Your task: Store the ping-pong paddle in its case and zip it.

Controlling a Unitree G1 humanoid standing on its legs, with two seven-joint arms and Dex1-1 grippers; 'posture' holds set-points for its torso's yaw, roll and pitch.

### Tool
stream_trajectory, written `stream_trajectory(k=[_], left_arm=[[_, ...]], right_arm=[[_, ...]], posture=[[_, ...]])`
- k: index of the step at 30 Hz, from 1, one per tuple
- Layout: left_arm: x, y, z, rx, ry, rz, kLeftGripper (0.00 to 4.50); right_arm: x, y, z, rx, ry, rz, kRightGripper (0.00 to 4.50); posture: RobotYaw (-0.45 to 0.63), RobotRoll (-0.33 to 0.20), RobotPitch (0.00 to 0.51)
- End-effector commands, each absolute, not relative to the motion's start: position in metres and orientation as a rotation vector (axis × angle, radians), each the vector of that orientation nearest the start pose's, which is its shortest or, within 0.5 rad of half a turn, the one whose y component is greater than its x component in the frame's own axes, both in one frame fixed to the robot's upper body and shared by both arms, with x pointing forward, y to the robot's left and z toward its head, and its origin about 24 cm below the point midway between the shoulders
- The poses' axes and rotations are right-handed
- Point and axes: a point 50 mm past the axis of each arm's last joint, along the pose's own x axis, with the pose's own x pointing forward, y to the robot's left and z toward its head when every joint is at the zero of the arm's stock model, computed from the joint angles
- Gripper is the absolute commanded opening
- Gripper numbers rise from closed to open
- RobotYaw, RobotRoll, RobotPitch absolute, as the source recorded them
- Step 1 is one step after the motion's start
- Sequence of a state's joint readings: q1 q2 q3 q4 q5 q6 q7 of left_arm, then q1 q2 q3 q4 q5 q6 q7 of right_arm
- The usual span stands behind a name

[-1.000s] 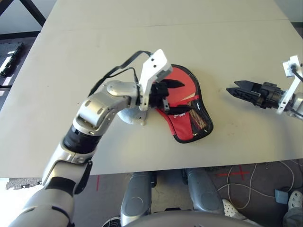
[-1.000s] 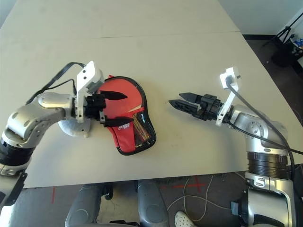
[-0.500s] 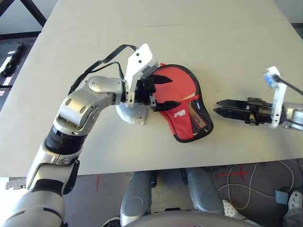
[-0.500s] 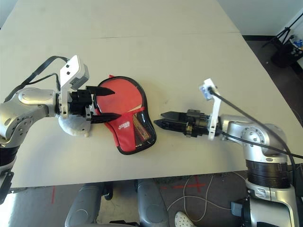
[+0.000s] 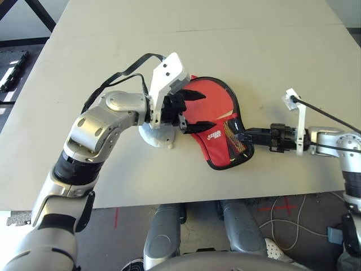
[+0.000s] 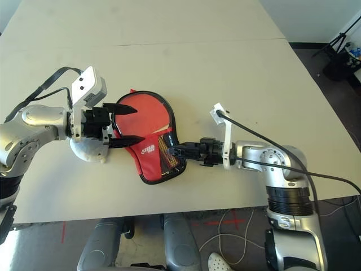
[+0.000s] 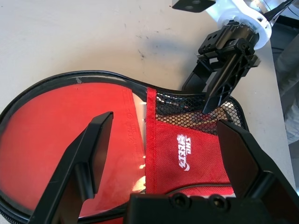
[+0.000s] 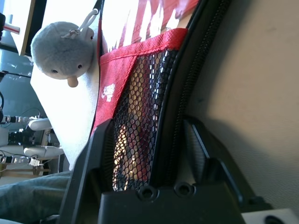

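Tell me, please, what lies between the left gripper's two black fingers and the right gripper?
In the left eye view, only the red paddle-shaped fabric case lies between the left gripper and the right gripper.

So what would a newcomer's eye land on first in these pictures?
The red paddle-shaped fabric case with black zip edging, lying mid-table. The left gripper hangs open over its round end, while the right gripper straddles the black-edged rim at the mesh pocket. A small grey soft lump lies beside the case, under the left wrist.
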State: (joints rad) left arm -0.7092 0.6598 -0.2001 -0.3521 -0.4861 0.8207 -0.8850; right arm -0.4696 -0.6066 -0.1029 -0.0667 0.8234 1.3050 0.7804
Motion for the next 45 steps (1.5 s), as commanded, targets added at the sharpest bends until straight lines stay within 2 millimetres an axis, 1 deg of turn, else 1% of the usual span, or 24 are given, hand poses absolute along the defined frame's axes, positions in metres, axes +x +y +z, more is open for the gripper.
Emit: stream_trajectory(k=[1,4,5,7,15,20,26,32,45], left_arm=[[0.275,0.116,0.217,0.427,0.122,-1.228,4.5],[0.276,0.118,0.217,0.429,0.123,-1.225,4.5],[0.276,0.118,0.217,0.43,0.122,-1.225,4.5],[0.276,0.118,0.217,0.43,0.122,-1.226,4.5],[0.277,0.12,0.217,0.435,0.121,-1.225,4.5],[0.277,0.12,0.217,0.437,0.12,-1.227,4.5],[0.277,0.121,0.215,0.438,0.125,-1.228,4.5],[0.278,0.12,0.213,0.438,0.124,-1.234,4.5],[0.279,0.118,0.211,0.444,0.13,-1.247,4.5]], right_arm=[[0.272,-0.186,0.128,0.394,0.723,0.958,1.68],[0.272,-0.188,0.125,0.406,0.735,0.926,0.79],[0.272,-0.19,0.125,0.408,0.736,0.921,0.43],[0.271,-0.192,0.125,0.409,0.735,0.914,0.02],[0.269,-0.204,0.125,0.454,0.72,0.851,0.02],[0.265,-0.218,0.122,0.454,0.73,0.794,0.02],[0.257,-0.244,0.124,0.455,0.722,0.716,0.02],[0.253,-0.265,0.125,0.491,0.684,0.648,0.02],[0.229,-0.306,0.11,0.527,0.723,0.512,0.02]], posture=[[0.0,0.0,0.281],[-0.01,0.0,0.281],[-0.01,0.0,0.282],[-0.01,0.0,0.282],[-0.01,0.0,0.282],[-0.01,0.0,0.284],[-0.02,0.0,0.287],[-0.03,0.0,0.287],[-0.05,0.0,0.289]])
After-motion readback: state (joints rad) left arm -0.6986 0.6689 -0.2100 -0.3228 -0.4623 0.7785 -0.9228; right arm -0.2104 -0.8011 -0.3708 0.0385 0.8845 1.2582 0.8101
